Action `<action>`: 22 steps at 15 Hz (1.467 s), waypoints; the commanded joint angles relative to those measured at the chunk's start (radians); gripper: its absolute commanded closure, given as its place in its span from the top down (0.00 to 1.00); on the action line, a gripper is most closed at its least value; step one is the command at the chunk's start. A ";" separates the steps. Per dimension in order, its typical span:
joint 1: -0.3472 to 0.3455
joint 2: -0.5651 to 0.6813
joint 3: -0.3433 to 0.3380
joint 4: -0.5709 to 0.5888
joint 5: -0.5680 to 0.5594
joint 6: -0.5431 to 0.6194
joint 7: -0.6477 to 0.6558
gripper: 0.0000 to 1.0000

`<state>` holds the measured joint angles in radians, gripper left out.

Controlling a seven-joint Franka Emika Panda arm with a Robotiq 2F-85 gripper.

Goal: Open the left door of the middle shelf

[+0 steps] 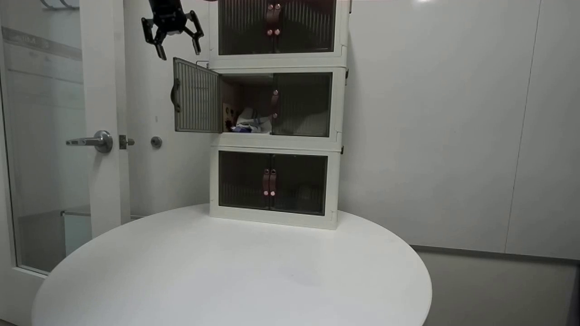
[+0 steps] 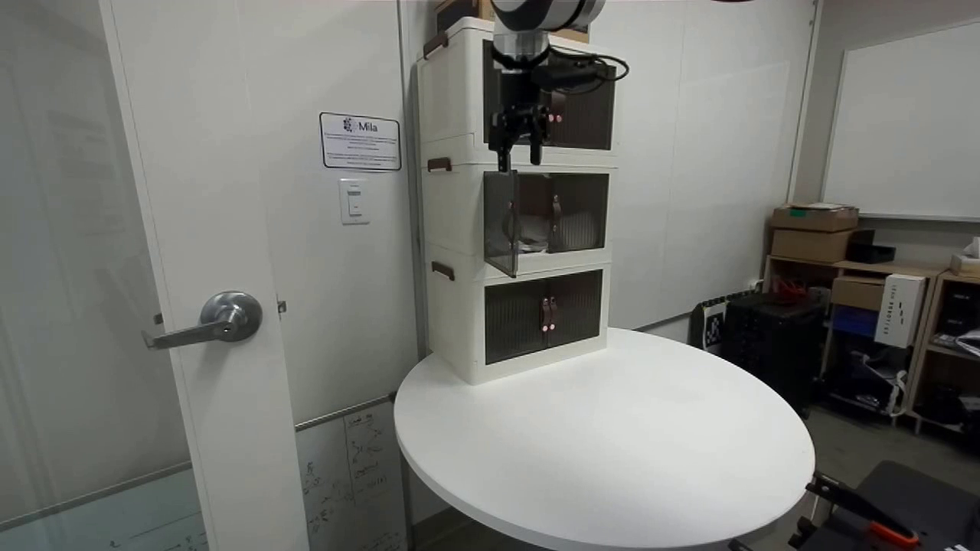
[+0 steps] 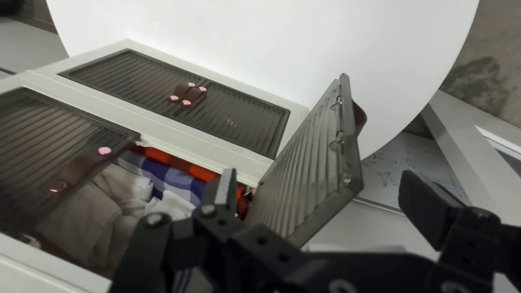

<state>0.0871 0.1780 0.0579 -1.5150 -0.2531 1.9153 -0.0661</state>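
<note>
The left door point(image 1: 199, 97) of the middle shelf point(image 1: 337, 104) stands swung outward, its dark handle point(image 1: 174, 96) on its free edge. The door also shows in an exterior view point(image 2: 500, 222) and in the wrist view point(image 3: 303, 158). The right door point(image 1: 303, 106) is shut. Pale, blue and orange cloth point(image 3: 101, 211) shows inside the opening. My gripper point(image 1: 180, 55) is open with nothing between its fingers, just above the door's top edge. It also hangs over the door in an exterior view point(image 2: 520, 165). In the wrist view the fingers point(image 3: 319, 175) appear on either side of the door, apart from it.
The top tier point(image 1: 276, 61) and bottom tier point(image 1: 274, 219) have shut doors. The cabinet stands on a round white table point(image 1: 244, 271). A wall lies behind it. A room door with a metal handle point(image 1: 103, 141) is at the left.
</note>
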 commanded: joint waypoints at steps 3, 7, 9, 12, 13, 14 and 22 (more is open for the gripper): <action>-0.060 -0.099 -0.044 0.011 0.030 -0.051 -0.002 1.00; -0.101 -0.128 -0.071 0.024 0.019 -0.062 -0.051 1.00; -0.121 -0.131 -0.085 0.010 0.022 -0.033 -0.106 1.00; -0.145 -0.125 -0.101 -0.012 0.053 0.020 -0.194 1.00; -0.153 -0.118 -0.104 -0.013 0.081 0.039 -0.224 1.00; -0.161 -0.109 -0.107 -0.014 0.123 0.053 -0.256 1.00; -0.186 -0.062 -0.116 -0.032 0.222 0.050 -0.238 1.00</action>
<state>-0.0973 0.1091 -0.0493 -1.5357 -0.0428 1.9624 -0.3324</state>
